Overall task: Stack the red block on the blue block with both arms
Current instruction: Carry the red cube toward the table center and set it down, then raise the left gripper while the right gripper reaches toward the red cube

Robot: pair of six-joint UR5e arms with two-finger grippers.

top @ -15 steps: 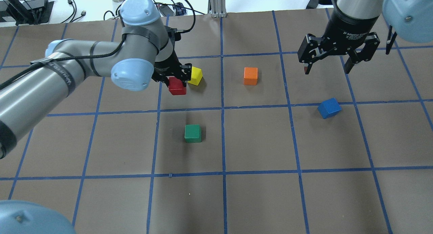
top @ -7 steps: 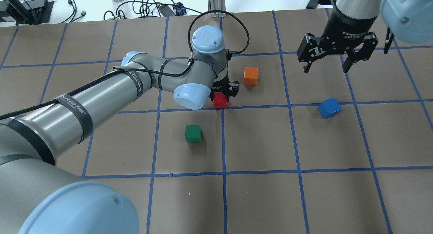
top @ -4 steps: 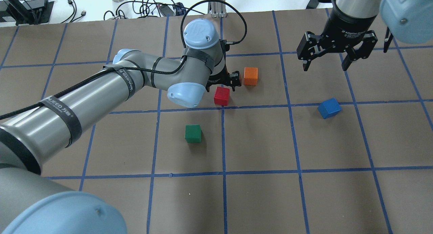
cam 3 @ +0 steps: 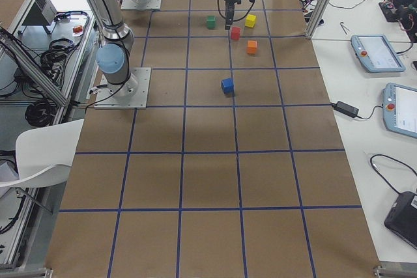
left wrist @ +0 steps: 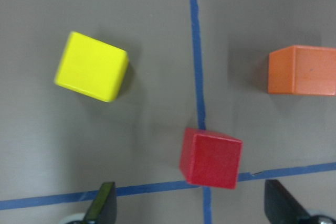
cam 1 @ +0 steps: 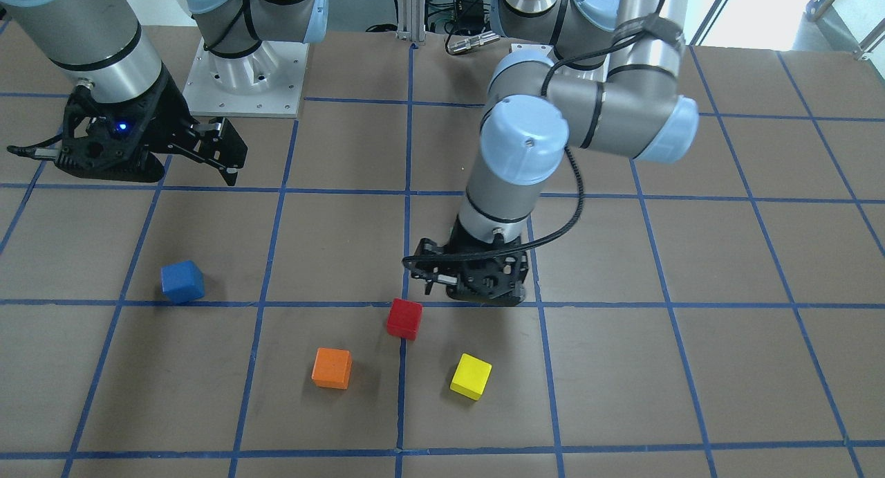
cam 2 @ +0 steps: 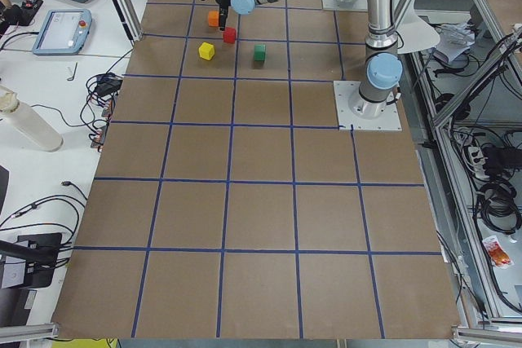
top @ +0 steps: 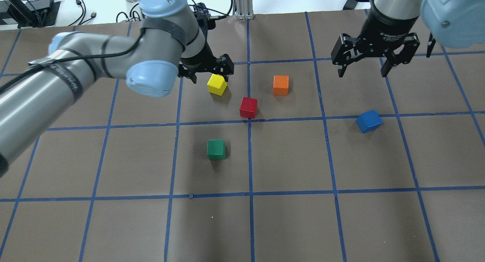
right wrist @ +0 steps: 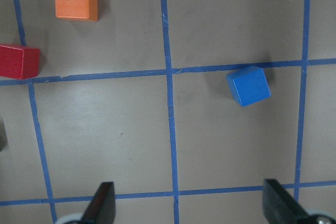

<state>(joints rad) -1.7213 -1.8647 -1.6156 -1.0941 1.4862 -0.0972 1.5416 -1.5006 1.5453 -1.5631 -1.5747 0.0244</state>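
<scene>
The red block [top: 248, 107] sits free on the table beside a blue tape crossing; it also shows in the front view [cam 1: 404, 319] and the left wrist view [left wrist: 211, 158]. The blue block [top: 368, 121] lies skewed to the right, also seen in the right wrist view [right wrist: 248, 85] and the front view [cam 1: 182, 281]. My left gripper [top: 209, 72] is open and empty, raised above the yellow block, up-left of the red block. My right gripper [top: 363, 66] is open and empty, hovering high beyond the blue block.
A yellow block [top: 217, 84] lies under the left gripper. An orange block [top: 280, 85] lies just beyond and right of the red one. A green block [top: 216, 149] lies nearer the robot. Blue tape lines grid the brown table [top: 288, 224].
My left gripper carried the red block right, set it down by the tape crossing, opened, then lifted and drew back left over the yellow block. The right gripper stayed open, barely shifting.
</scene>
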